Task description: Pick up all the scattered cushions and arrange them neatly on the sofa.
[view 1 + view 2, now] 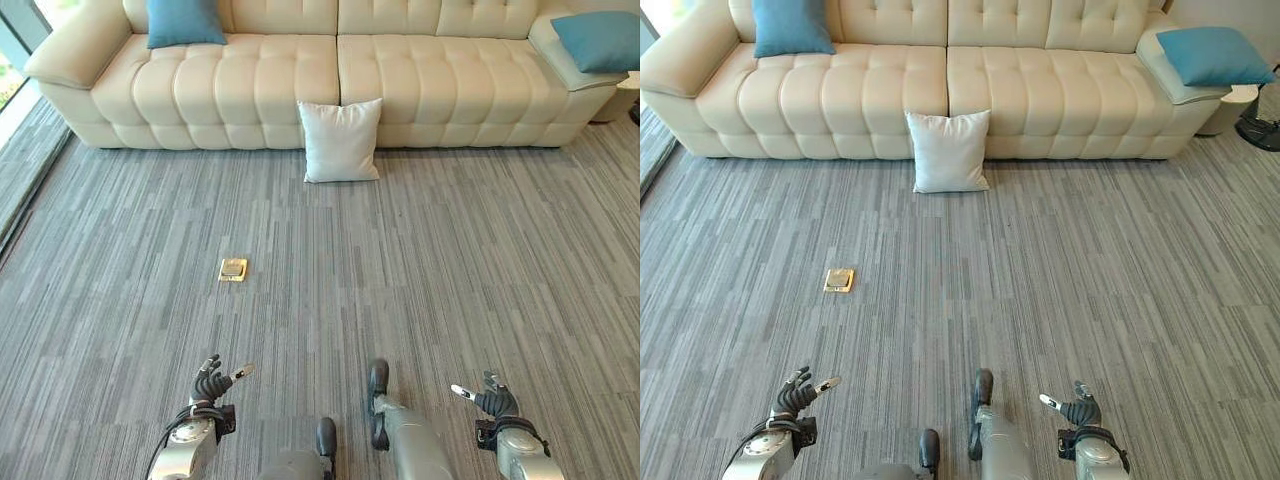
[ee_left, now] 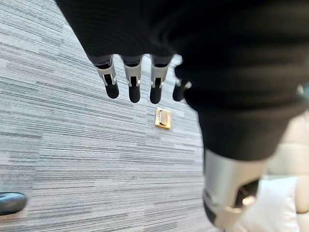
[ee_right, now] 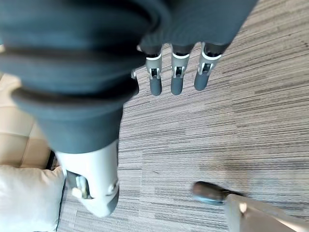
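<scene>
Both hands hung low over the grey carpet (image 1: 450, 260), the left hand (image 1: 209, 384) and the right hand (image 1: 494, 400) each holding nothing, fingers loose and a bit curled, thumbs poking inward. One white cushion (image 1: 341, 140) sat on the floor propped against the front of the cream sofa (image 1: 250, 90), well ahead of them. Two blue cushions were already up there, one (image 1: 185, 21) against the left backrest, the other (image 1: 603, 40) on the right armrest, plus a small gold floor plate (image 1: 233, 269) sat between the hands and sofa.

sofa (image 1: 330, 70) – cream tufted leather-look, smooth, slight sheen | white cushion (image 1: 341, 140) – soft matt cloth | blue cushions (image 1: 185, 22) – matt fabric | carpet (image 1: 450, 260) – grey striped, rough pile | floor plate (image 1: 233, 269) – shiny brass-like metal
</scene>
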### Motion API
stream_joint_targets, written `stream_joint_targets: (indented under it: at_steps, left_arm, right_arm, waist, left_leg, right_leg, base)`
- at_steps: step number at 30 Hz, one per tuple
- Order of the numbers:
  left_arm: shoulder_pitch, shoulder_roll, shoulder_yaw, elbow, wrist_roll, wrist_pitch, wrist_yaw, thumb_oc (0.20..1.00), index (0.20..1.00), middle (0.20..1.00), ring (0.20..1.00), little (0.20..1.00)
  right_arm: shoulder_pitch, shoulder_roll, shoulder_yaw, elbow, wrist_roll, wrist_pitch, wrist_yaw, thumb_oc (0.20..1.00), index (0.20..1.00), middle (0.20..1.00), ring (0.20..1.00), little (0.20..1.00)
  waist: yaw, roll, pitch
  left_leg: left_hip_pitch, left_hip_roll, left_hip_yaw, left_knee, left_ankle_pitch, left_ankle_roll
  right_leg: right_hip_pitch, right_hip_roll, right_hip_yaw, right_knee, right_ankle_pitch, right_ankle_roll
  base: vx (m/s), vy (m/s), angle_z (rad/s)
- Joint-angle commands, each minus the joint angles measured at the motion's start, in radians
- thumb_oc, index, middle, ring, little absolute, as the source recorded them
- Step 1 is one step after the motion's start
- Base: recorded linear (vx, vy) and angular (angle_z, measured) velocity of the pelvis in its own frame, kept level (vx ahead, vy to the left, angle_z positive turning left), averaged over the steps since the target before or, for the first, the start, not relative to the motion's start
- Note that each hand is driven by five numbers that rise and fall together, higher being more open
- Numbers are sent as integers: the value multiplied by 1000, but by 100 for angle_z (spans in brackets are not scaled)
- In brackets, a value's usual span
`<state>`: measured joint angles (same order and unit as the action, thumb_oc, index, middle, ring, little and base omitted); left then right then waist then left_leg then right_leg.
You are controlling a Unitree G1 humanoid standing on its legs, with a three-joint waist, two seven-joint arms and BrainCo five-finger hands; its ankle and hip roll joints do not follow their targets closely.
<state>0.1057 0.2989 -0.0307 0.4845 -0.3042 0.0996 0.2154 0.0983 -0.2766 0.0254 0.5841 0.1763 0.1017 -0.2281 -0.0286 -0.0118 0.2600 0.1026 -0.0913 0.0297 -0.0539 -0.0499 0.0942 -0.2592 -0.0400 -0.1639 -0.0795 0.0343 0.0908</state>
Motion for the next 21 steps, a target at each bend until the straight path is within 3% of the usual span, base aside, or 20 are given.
stream_joint_targets:
  at_steps: [1, 3, 4, 5, 6, 9, 10, 12, 13, 14, 16, 19, 21]
  left_arm:
    - [11, 10, 9, -79, -30, -50, 2, 1000, 1000, 1000, 1000, 1000]
    - [3, -5, -4, -71, -56, -55, -3, 1000, 1000, 1000, 1000, 1000]
    - [-1, -6, -10, -65, -61, -54, -5, 1000, 1000, 1000, 1000, 1000]
    - [-1, -5, -10, -65, -61, -54, -5, 1000, 1000, 1000, 1000, 1000]
    - [-1, -4, -9, -68, -59, -52, -8, 1000, 1000, 1000, 1000, 1000]
    - [-3, -1, -19, -65, -56, -48, -10, 1000, 1000, 1000, 1000, 1000]
    - [-4, 0, -28, -63, -51, -41, -12, 1000, 1000, 1000, 1000, 1000]
    - [0, 1, -29, -68, -50, -38, -14, 1000, 1000, 1000, 1000, 1000]
    - [9, 6, -31, -73, -40, -31, -19, 1000, 1000, 1000, 1000, 1000]
    - [15, 6, -34, -78, -37, -29, -20, 1000, 1000, 1000, 1000, 1000]
    - [32, 6, -33, -77, -9, -19, -24, 1000, 1000, 1000, 1000, 1000]
    - [38, 8, -27, -69, -4, -13, -23, 1000, 1000, 1000, 1000, 1000]
    - [53, 6, -24, -68, -8, -11, -21, 1000, 1000, 1000, 1000, 1000]
  right_arm:
    - [-24, -51, -12, 2, -16, -17, 2, 1000, 1000, 1000, 1000, 1000]
    - [-19, -74, -30, 9, 27, -33, 5, 1000, 1000, 1000, 1000, 1000]
    - [-22, -81, -25, 12, 29, -35, 5, 1000, 1000, 1000, 1000, 1000]
    - [-22, -80, -25, 12, 29, -36, 5, 1000, 1000, 1000, 1000, 1000]
    - [-23, -86, -27, 8, 31, -35, 7, 1000, 1000, 1000, 1000, 1000]
    - [-21, -92, -29, 6, 41, -37, 5, 1000, 1000, 1000, 1000, 1000]
    - [-23, -93, -31, 17, 42, -31, -3, 1000, 1000, 1000, 1000, 1000]
    - [-23, -92, -32, 16, 44, -27, -4, 1000, 1000, 1000, 1000, 1000]
    - [-23, -90, -32, 13, 50, -27, -6, 1000, 1000, 1000, 1000, 1000]
    - [-22, -85, -25, 11, 46, -27, -7, 1000, 1000, 1000, 1000, 1000]
    - [-16, -80, -7, 11, 26, -27, -7, 1000, 1000, 1000, 1000, 1000]
    - [-26, -73, 0, 20, 17, -20, -2, 1000, 1000, 1000, 1000, 1000]
    - [-18, -58, 6, 10, 4, -12, 12, 1000, 1000, 1000, 1000, 1000]
  waist:
    - [-1, 25, -44]
    - [-27, 64, -77]
    - [-27, 64, -66]
    - [-27, 63, -67]
    - [-21, 58, -56]
    - [-13, 44, -29]
    - [-7, 24, -19]
    - [-5, 16, -15]
    - [1, -4, -11]
    - [4, -9, -11]
    - [4, 1, -34]
    - [4, -1, -54]
    - [10, -10, -82]
  left_leg:
    - [174, 59, 2, -33, -115, -71]
    - [122, 97, 1, 183, 38, -135]
    - [75, 99, 8, 331, 104, -165]
    - [71, 98, 8, 334, 103, -165]
    - [33, 92, 5, 430, 133, -171]
    - [-59, 99, 12, 612, 136, -157]
    - [-151, 83, 18, 599, 59, -128]
    - [-186, 75, 21, 595, 29, -116]
    - [-252, 49, 27, 480, -28, -92]
    - [-260, 35, 19, 376, -27, -87]
    - [-258, 37, -44, -15, 137, -117]
    - [-289, 42, -11, -33, 161, -143]
    - [-257, 41, 2, -33, 179, -121]
  right_leg:
    - [51, 41, -4, 77, 17, 17]
    - [122, 74, -11, 110, -63, -46]
    - [181, 84, -6, 102, -98, -72]
    - [179, 83, -6, 100, -96, -72]
    - [203, 84, 2, 101, -108, -85]
    - [257, 93, 24, 100, -141, -117]
    - [293, 77, 38, 93, -147, -116]
    - [318, 71, 42, 84, -150, -115]
    - [350, 60, 53, 67, -154, -106]
    - [363, 54, 55, 66, -158, -100]
    - [426, 74, 56, 49, -180, -87]
    - [486, 77, 80, 34, -191, -72]
    - [525, 62, 88, 45, -219, -59]
  base:
    - [727, -359, 35]
    - [844, -473, 27]
    - [543, -322, 79]
    - [344, -217, 76]
    - [138, -118, -4]
    - [288, -201, -18]
    - [282, -166, 0]
    - [246, -94, -8]
    - [344, -53, -7]
    - [521, -20, -17]
    - [626, 67, -26]
    - [529, 122, -34]
    - [581, 195, -5]
